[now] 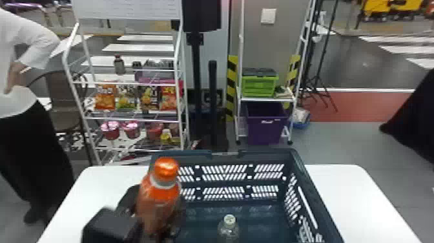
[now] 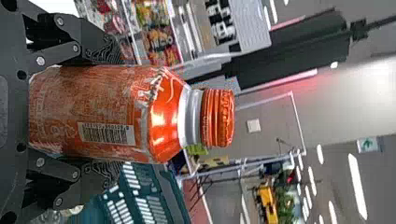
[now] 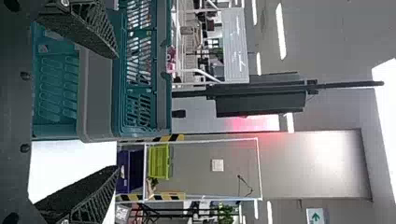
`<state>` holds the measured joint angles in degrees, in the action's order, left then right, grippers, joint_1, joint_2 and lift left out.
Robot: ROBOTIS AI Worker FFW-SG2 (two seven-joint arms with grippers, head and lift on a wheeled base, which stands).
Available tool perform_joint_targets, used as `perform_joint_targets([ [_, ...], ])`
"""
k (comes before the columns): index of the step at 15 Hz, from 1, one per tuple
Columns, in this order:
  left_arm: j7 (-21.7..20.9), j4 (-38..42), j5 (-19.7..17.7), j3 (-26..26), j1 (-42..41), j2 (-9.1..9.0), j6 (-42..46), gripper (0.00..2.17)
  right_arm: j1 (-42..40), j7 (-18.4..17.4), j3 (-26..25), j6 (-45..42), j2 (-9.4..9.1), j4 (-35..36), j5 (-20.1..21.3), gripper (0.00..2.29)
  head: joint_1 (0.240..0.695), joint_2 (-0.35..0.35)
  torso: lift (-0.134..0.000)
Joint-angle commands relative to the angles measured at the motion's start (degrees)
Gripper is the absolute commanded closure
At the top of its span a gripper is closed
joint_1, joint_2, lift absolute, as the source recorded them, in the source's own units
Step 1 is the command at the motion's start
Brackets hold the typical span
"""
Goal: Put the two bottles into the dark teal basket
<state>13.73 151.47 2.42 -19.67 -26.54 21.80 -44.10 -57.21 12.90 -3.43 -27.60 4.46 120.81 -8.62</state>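
Orange bottle: hugged by left claw, beside teal basket | clear bottle: inside basket | right claw: open, empty | uh-oh: dropping orange bottle too high might knock clear bottle over

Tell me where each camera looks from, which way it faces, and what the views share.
Head view: on the robot's head, looking forward and down at the basket and white table; the left gripper shows.
Left wrist view: on the left wrist, looking along its fingers, closed on the orange bottle, toward the room beyond.
Right wrist view: on the right wrist, looking past the open right gripper over the basket's side into the room.
Shared: head and left wrist views both show the orange bottle.
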Motion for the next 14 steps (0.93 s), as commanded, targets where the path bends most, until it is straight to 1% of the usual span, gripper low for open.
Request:
perform_joint_targets([
  [1, -4.1, -1.4, -2.3, -2.4, 10.8, -0.79, -12.8, 2.15, -0.1, 0.2, 0.0, 0.0, -0.50, -0.4, 0.0, 0.03, 0.499, 0.000, 0.000],
  [2, -7.6, -2.9, -3.4, -3.1, 14.9, -1.58, -17.6, 2.15, -0.2, 0.2, 0.0, 0.0, -0.59, -0.5, 0.0, 0.03, 0.499, 0.000, 0.000],
  [3, -10.7, -5.2, -3.8, -3.6, 18.4, -2.20, -19.1, 2.15, -0.5, 0.2, 0.0, -0.6, -0.77, -0.8, 0.0, 0.03, 0.499, 0.000, 0.000],
  [4, -12.9, -7.8, -4.0, -4.8, 21.1, -2.46, -19.5, 2.15, -0.6, 0.2, 0.0, -0.7, -0.77, -1.1, 0.0, 0.03, 0.499, 0.000, 0.000],
  [7, -17.0, -15.2, -5.0, -8.3, 30.1, -3.43, -24.8, 2.15, -1.2, 0.2, 0.0, -1.6, -1.03, -1.8, 0.1, 0.03, 0.499, 0.000, 0.000],
  [9, -21.9, -19.9, -5.6, -10.7, 36.7, -4.66, -32.9, 2.15, -1.7, 0.2, -0.1, -2.8, -1.30, -2.0, 0.1, 0.03, 0.499, 0.000, 0.000],
  [12, -25.9, -29.4, -5.9, -15.5, 44.2, -5.54, -34.4, 2.15, -2.4, 0.2, -0.1, -5.5, -1.38, -3.0, 0.1, 0.03, 0.499, 0.000, 0.000],
  [14, -28.7, -36.1, -6.9, -16.8, 47.2, -6.94, -34.3, 2.15, -2.9, 0.2, -0.1, -7.1, -1.47, -3.6, 0.0, 0.03, 0.499, 0.000, 0.000],
])
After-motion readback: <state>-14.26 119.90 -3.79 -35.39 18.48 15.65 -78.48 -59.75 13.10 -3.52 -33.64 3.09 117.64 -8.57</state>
